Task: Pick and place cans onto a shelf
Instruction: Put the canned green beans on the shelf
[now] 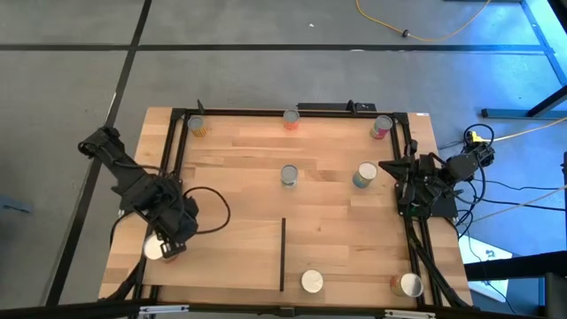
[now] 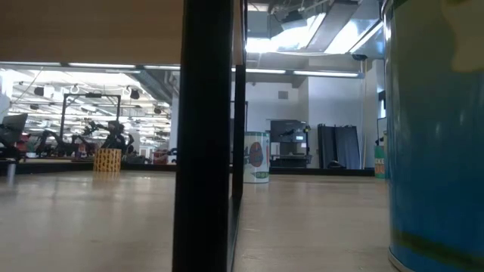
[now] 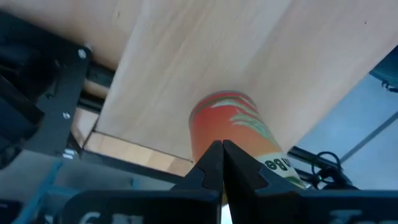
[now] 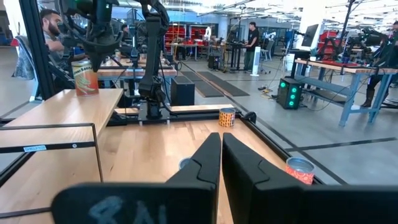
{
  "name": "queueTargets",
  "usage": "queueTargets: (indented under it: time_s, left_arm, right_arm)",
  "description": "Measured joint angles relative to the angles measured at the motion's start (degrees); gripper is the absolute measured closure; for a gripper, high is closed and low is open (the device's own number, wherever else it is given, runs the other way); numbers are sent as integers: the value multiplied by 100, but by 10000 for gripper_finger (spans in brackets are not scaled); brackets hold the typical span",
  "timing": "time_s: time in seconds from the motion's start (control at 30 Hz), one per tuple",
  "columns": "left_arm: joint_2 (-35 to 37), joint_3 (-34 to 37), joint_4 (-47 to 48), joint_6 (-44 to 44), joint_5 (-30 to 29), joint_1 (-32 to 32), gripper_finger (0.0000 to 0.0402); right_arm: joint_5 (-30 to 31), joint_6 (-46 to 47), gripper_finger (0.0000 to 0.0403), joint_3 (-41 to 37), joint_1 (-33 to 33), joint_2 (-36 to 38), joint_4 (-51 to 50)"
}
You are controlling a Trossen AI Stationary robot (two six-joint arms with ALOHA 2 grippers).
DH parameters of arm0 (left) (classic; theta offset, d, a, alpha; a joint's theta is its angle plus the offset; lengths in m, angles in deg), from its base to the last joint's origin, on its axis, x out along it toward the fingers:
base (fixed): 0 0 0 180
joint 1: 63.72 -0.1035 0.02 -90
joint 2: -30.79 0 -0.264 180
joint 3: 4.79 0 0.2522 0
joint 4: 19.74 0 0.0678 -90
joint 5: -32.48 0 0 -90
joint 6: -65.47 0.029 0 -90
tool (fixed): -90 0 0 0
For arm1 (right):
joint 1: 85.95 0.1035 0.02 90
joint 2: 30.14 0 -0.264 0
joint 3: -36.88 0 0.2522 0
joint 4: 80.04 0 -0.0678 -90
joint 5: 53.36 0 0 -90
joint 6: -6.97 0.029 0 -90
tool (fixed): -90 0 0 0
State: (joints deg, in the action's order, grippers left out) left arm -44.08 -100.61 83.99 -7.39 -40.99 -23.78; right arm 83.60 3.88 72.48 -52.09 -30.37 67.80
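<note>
Hovering over the bench's (image 1: 266, 177) front-left corner, the left tool (image 1: 164, 246) is shut and empty near 1 orange can (image 3: 233, 134); right tool (image 1: 397, 170), pressed together, waits at the right edge; open bench between them.

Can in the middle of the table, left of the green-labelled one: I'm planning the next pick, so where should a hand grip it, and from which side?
Probably from straight above, closing on opposite sides of the curved wall just below the rim. The middle can stands upright and alone on the tabletop with its round top facing up. The green-labelled can stands well apart, so nothing blocks either side.
</note>
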Motion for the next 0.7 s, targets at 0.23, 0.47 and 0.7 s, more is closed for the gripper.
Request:
queueTargets:
  time_s: [0.23,0.47,0.7]
  left_arm:
    - [0,0,-590,-349,81,160,401]
    - [8,-146,60,-515,-390,224,401]
    - [25,-144,6,-667,-614,327,402]
  right_arm:
    - [-2,-5,383,0,0,0,28]
    - [-2,-15,383,0,0,0,30]
    - [-2,-15,383,0,-1,-2,40]
